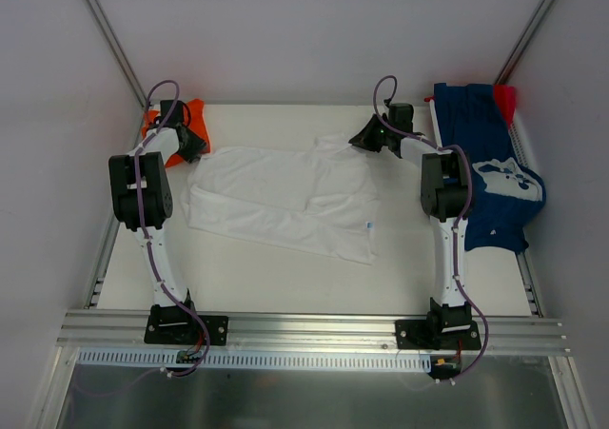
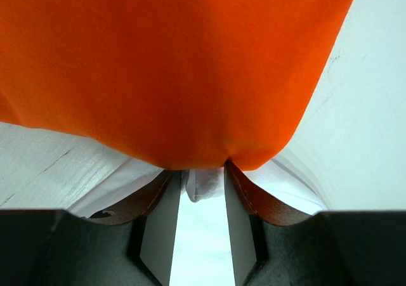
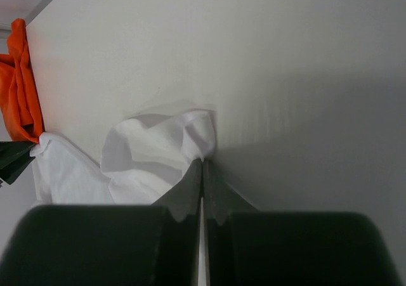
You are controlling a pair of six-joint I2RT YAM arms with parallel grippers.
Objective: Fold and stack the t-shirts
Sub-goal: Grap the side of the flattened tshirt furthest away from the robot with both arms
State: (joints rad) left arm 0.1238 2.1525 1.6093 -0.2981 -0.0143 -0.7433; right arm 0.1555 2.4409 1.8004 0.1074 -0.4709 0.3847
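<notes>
Evidently the left gripper [image 2: 203, 175] was about to pinch the white t-shirt [image 1: 285, 196] beside the orange t-shirt [image 2: 177, 64], while the right gripper [image 3: 202, 163] clenched its far edge.

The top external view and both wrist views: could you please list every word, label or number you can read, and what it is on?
No text can be read in any view.
The white print on the navy blue t-shirt: too blurred to read.
The small tag on the white t-shirt: too small to read.
</notes>
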